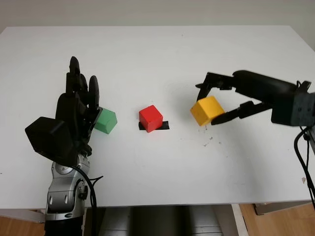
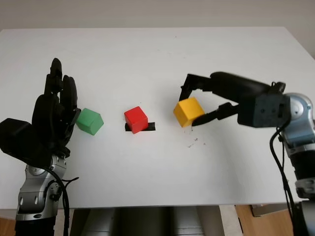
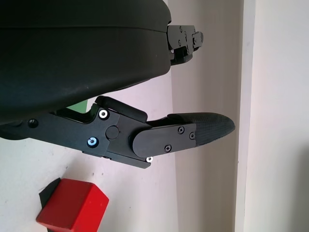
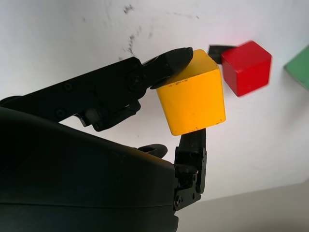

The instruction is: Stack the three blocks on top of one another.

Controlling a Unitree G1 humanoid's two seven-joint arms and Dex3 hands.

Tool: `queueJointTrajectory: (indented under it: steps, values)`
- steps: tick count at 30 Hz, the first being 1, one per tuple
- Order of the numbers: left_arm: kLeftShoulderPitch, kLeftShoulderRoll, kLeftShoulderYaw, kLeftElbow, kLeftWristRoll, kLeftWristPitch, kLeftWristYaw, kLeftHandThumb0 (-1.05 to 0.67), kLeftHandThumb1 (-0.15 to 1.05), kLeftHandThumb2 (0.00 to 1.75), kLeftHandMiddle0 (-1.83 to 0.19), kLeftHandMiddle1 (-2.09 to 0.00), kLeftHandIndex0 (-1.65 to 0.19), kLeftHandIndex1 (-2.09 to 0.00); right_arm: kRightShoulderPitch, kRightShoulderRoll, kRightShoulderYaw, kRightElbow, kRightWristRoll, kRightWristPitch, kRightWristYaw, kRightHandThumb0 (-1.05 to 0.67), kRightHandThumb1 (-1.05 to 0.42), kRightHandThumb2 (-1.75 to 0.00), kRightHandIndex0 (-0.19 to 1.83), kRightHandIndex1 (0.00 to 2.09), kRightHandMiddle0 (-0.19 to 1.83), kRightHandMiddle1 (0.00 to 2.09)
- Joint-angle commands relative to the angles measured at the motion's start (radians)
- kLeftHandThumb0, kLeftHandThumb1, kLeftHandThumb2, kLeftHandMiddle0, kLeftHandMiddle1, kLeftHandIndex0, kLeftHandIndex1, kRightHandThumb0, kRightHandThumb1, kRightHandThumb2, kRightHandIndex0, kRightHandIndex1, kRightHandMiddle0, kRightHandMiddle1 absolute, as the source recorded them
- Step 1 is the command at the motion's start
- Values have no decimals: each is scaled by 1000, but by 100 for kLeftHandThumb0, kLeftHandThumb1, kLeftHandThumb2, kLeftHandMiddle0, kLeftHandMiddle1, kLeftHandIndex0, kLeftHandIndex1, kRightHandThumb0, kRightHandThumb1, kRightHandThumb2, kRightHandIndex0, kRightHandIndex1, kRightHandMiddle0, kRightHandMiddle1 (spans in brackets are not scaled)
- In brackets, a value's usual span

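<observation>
Three blocks: red and green on the white table (image 1: 157,59), yellow held above it, none stacked yet.
Yellow block (image 1: 207,110): pinched in right hand (image 1: 222,101), tilted, looks lifted well off the table; sits right of red, apart from it.
Right hand grip: one finger (image 4: 169,60) on an upper edge, another underneath on the opposite side; closed on yellow.
Red block (image 1: 150,118): mid table, resting on a strip of black tape (image 1: 164,126).
Green block (image 1: 105,121): left of red, well apart from it, just beside left hand (image 1: 78,105).
Left hand: roughly level next to green, open, holding nothing.
Handling (my guess): rigid, light, smooth painted cubes w/ flat faces; could slip or twist if held by edges. Best hold = opposite flat faces, near the middle.
Placement: yellow needs levelling before it goes on red.
</observation>
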Motion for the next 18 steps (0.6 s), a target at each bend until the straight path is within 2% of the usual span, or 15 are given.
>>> queueJointTrajectory:
  steps: [1,9,18]
  values:
    - [13,-9,-4,-7,2,-15,5,-66,105,52,13,-5,7,-6,-63,20,1,2,-1,17,14,-41,-93,-4,42,9,40,143]
    - [5,-9,0,1,-1,-12,5,-65,105,54,14,-5,8,-5,-226,121,77,59,-43,84,104,-41,-90,-5,40,7,45,146]
    - [1,-10,6,2,0,-11,12,-66,105,54,14,-5,8,-5,-381,256,138,249,-116,38,95,-47,-88,-5,44,8,50,145]
